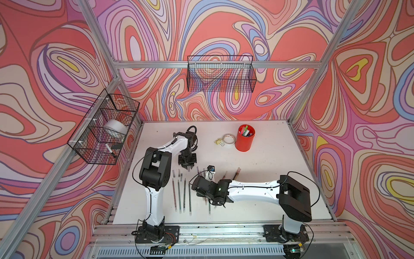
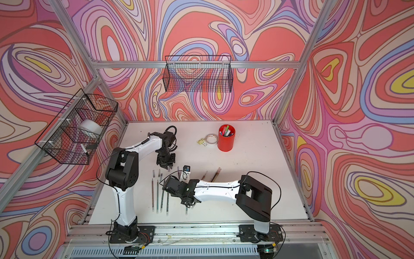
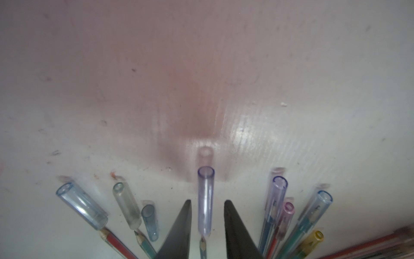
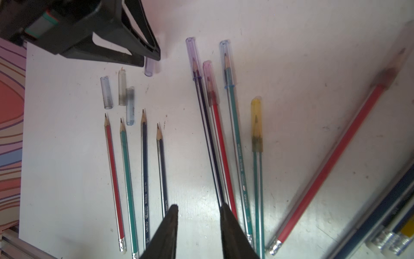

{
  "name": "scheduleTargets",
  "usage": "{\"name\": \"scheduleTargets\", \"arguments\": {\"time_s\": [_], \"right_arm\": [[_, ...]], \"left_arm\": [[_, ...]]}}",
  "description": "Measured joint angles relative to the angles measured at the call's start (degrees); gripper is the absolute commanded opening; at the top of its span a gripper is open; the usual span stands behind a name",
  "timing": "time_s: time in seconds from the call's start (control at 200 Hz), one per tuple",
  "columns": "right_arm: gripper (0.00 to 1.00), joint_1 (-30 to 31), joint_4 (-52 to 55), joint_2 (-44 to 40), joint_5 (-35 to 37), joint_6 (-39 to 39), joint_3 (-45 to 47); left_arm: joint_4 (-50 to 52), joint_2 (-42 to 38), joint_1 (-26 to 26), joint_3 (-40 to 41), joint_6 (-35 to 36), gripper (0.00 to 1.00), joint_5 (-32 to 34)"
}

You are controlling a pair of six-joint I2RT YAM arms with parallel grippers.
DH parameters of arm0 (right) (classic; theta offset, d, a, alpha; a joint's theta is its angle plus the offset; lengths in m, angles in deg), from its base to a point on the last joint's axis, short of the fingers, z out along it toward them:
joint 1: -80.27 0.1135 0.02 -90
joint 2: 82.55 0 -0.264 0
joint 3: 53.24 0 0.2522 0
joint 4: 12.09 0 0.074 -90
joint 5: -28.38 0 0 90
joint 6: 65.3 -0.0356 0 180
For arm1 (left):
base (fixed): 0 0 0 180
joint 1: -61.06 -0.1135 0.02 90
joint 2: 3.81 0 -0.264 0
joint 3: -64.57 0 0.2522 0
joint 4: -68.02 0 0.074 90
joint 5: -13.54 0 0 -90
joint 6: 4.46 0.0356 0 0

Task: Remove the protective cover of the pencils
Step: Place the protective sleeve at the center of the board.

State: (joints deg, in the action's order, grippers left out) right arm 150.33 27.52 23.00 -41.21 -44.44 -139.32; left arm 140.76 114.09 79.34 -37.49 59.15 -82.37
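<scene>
In the left wrist view my left gripper [image 3: 207, 200] is open around a clear purple cover [image 3: 205, 201], which lies on the table free of both fingers. A bare pencil tip [image 3: 202, 244] sits just in front of that cover. In the right wrist view four uncovered pencils [image 4: 127, 179] lie side by side, with three loose covers [image 4: 122, 88] beyond their tips. Several capped pencils [image 4: 226, 65] fan out beside them, one under a yellow cover [image 4: 256, 123]. My right gripper [image 4: 198, 205] is open above the table with nothing between its fingers. Its one finger overlaps a dark capped pencil [image 4: 208, 143].
A red cup [image 1: 244, 141] of markers, a tape roll [image 1: 228, 140] and a yellow clip [image 1: 218, 142] stand at the back of the table. Wire baskets hang on the left wall [image 1: 105, 127] and back wall [image 1: 220, 74]. More pencils [image 4: 392, 242] are bundled near the right arm.
</scene>
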Motion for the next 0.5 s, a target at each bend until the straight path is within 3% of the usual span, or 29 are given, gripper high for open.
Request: {"name": "scheduleTargets", "arguments": {"time_s": [0.501], "right_arm": [[0.27,-3.0,5.4,7.7,-3.8,2.1,-5.9]], "left_arm": [[0.0,0.0,0.0,-0.1,0.0,0.25,0.0]]}}
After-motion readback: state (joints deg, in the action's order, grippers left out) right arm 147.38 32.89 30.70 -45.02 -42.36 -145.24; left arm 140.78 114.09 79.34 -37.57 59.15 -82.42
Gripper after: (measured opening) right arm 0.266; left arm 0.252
